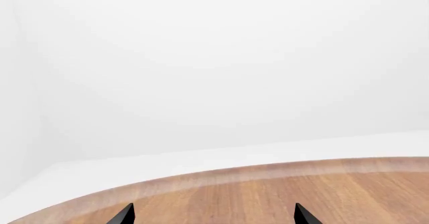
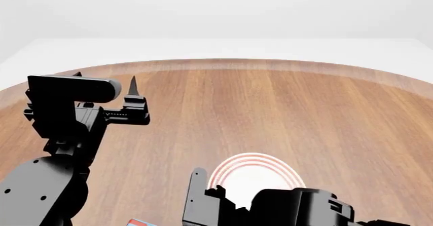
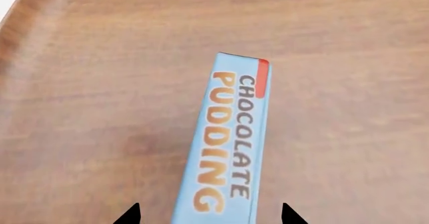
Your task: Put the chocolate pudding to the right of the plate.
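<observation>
The chocolate pudding (image 3: pixel 228 143) is a light blue box with a red edge and orange and brown lettering, lying on the wooden table. My right gripper (image 3: pixel 209 215) is open above it, one fingertip on each side with a gap on both, not touching. In the head view only a sliver of the box (image 2: pixel 139 222) shows at the bottom edge. The plate (image 2: pixel 254 171), white with red rings, sits just beyond the right gripper, partly hidden by the arm. My left gripper (image 1: pixel 214 215) is open and empty, held up at the table's far left (image 2: pixel 105 81).
The round wooden table (image 2: pixel 284 104) stretches beyond and to the right of the plate. Its curved far edge (image 1: pixel 221 173) meets a white floor and white walls. No other objects show.
</observation>
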{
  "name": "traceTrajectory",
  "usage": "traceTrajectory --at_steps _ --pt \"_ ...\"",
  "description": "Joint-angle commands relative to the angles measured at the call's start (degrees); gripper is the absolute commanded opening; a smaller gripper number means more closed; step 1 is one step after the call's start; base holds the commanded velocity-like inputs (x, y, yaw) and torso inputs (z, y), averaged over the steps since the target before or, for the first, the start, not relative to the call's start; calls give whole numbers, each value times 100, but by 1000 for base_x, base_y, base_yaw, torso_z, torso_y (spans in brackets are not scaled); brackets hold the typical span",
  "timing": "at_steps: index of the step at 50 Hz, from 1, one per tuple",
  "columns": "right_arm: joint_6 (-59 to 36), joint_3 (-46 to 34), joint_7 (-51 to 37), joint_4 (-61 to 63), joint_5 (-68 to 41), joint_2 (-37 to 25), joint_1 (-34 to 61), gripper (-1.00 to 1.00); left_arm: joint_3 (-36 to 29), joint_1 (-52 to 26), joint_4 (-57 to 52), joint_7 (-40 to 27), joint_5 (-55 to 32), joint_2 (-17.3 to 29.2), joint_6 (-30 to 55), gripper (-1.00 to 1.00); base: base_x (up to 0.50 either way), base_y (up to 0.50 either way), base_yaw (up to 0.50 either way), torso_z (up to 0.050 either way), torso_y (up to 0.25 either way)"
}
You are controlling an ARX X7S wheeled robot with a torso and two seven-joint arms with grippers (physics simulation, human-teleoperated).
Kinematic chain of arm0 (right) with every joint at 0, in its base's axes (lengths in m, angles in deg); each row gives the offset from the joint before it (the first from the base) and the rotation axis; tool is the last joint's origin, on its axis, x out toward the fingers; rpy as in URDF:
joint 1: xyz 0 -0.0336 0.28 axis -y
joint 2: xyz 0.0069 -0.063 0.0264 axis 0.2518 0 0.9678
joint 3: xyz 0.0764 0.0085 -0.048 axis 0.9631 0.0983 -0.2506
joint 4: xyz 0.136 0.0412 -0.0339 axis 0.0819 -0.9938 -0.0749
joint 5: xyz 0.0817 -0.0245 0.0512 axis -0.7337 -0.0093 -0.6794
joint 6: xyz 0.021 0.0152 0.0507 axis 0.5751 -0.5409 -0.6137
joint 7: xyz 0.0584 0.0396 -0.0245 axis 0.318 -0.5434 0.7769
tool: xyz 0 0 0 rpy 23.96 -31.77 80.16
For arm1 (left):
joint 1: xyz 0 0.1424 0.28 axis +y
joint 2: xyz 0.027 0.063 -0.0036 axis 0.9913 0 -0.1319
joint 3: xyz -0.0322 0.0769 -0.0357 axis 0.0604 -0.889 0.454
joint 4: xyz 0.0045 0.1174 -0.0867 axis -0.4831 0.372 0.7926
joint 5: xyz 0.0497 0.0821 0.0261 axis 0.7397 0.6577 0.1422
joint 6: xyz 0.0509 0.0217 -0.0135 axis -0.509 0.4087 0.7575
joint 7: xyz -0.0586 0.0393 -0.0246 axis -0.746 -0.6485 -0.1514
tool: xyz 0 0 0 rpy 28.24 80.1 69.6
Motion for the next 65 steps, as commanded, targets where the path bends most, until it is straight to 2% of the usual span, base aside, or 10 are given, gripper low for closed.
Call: traceTrajectory --at_steps 1,27,46,47,59,65 --pt "229 -109 185 -388 112 99 -63 100 5 20 21 -16 -32 6 -32 100 0 0 0 0 0" --pt "778 -475 579 -1454 456 422 -316 100 16 72 59 -51 -92 40 -115 100 0 0 0 0 0" --pt "888 -589 676 -1684 507 499 -403 100 1 86 95 -86 -126 61 -162 100 0 0 0 0 0" --pt "883 -601 689 -1667 505 489 -399 -100 3 86 90 -88 -129 64 -163 100 0 0 0 0 0" --pt "847 -503 523 -1552 471 469 -386 -100 10 96 116 -108 -154 81 -186 100 0 0 0 0 0" --pt "328 -282 108 -825 262 311 -145 -100 28 90 79 -124 -182 94 -151 100 0 0 0 0 0"
